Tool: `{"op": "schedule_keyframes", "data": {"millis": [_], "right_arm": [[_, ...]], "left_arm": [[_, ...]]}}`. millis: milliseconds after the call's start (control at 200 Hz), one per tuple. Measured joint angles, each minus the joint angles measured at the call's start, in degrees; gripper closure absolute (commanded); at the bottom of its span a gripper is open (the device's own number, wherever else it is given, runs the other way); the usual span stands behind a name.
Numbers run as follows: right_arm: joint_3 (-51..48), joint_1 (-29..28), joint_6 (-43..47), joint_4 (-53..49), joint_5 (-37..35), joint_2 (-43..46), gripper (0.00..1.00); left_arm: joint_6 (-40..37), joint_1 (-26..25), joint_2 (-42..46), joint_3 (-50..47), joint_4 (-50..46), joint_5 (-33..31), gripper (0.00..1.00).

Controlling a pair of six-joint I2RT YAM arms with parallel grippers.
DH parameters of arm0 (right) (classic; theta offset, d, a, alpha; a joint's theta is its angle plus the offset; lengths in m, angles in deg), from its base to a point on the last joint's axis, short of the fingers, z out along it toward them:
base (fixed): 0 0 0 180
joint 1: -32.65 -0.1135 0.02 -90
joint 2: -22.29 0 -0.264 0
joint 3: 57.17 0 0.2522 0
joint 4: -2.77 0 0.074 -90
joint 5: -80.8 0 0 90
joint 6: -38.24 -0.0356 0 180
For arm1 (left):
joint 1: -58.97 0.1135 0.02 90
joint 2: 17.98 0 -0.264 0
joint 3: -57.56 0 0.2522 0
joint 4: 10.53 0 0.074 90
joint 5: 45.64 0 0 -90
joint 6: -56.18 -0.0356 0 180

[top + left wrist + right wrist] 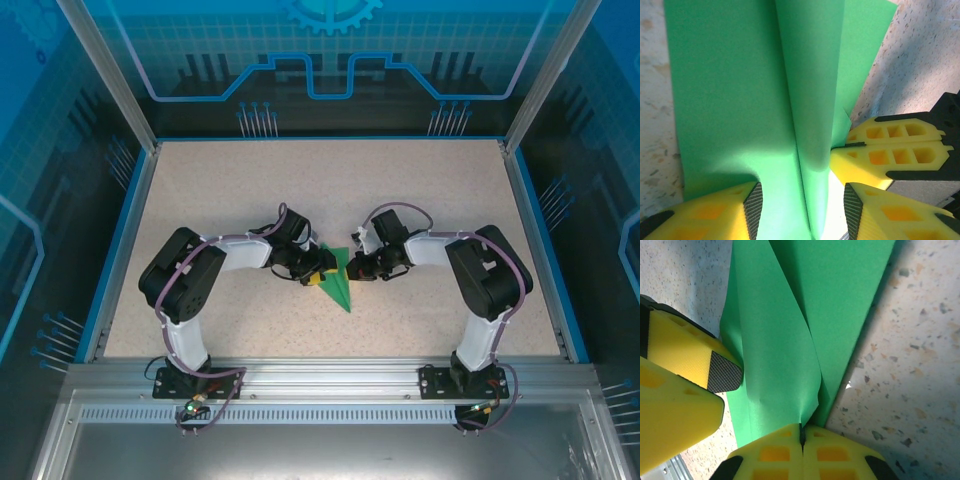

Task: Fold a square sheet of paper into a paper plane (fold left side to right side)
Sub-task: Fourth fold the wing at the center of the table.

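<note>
Left claw point(320, 273), right claw point(353, 268) flank green paper point(341, 289) (tight gap); table point(300, 180) beyond open, 3 walls point(60, 150) around.

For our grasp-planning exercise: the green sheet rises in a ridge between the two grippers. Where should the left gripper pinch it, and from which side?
Probably the raised ridge of the square sheet of paper, from the left gripper's own side, one finger on each flank. The flat parts hug the table, and the right gripper pinches the edge beside it.

black-and-white arms point(200, 270), purple cables point(243, 237), yellow end effector fingers point(705, 215), black pads point(753, 207)
</note>
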Motion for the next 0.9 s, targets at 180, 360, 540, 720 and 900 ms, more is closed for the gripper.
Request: {"op": "schedule_keyframes", "data": {"millis": [180, 360, 540, 720, 900], "right_arm": [[0.5, -0.2, 0.6, -1.0, -0.8, 0.0, 0.99], [0.8, -0.4, 0.8, -1.7, -1.4, 0.0, 0.99], [0.8, -0.4, 1.0, -1.7, -1.4, 0.0, 0.99], [1.0, -0.5, 1.2, -2.1, -1.6, 0.0, 0.99], [1.0, -0.6, 1.5, -2.2, -1.8, 0.0, 0.99]], "left_arm": [[-3.0, 0.0, 1.3, 1.9, -4.7, -1.7, 0.50], [-4.3, 0.0, 3.0, 5.0, -6.6, -1.7, 0.65], [-4.3, -0.6, 0.4, 7.7, -5.5, 0.6, 0.70], [-4.3, -0.9, -4.1, 10.3, -5.0, 1.6, 0.71], [-4.3, -0.9, -6.2, 10.3, -5.1, 1.5, 0.70]]}}
